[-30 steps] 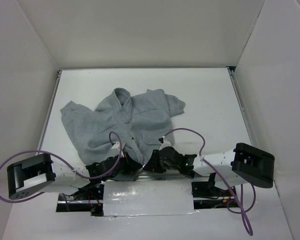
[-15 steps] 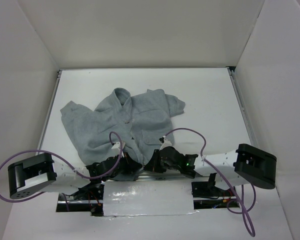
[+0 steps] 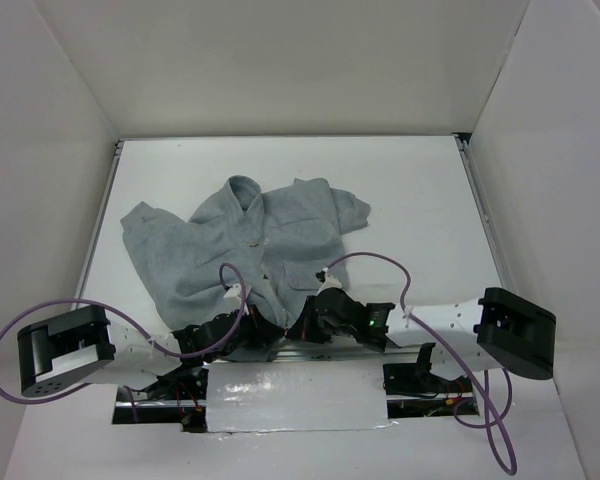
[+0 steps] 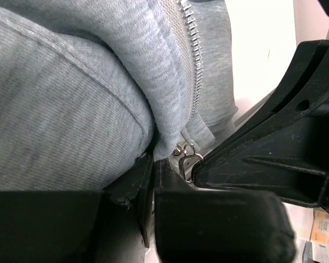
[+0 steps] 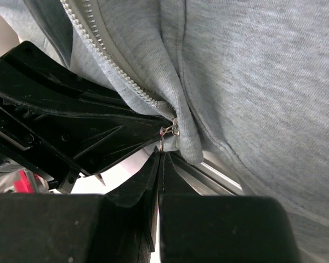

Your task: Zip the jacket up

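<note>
jacket lay mid-frame, hem toward bottom edge. left gripper was clamped on hem beside zipper base, likely to anchor it. right gripper was pinched on zipper pull, presumably to draw it up.

From above, left arm and right arm hide the jacket hem.

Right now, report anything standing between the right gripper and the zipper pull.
Nothing visible does. The right gripper is shut with its tips on the zipper pull at the hem of the jacket. The left gripper, clamped on the hem fabric, sits alongside, not between them.
</note>
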Robot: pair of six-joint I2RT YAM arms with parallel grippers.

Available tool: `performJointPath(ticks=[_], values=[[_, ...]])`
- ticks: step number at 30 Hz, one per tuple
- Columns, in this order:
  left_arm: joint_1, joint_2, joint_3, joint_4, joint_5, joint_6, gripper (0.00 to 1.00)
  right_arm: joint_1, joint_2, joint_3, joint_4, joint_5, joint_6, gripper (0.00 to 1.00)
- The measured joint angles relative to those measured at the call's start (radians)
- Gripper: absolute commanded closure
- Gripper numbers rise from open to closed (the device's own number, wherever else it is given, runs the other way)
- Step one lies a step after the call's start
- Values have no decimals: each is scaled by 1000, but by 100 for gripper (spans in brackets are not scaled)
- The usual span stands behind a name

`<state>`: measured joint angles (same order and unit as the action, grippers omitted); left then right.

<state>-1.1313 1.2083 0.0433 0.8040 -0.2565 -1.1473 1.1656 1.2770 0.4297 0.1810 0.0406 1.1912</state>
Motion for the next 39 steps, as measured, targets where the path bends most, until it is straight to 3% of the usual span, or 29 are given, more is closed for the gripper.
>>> performJointPath(ticks=[14,23,39], values=[[0,10,0,12,4,19,100,0,51,116,-173,-23,178,100],[0,-12,0,23,3,19,100,1,69,251,-429,34,399,100],[2,-59,0,-2,-26,26,100,-93,78,198,-364,18,600,100]])
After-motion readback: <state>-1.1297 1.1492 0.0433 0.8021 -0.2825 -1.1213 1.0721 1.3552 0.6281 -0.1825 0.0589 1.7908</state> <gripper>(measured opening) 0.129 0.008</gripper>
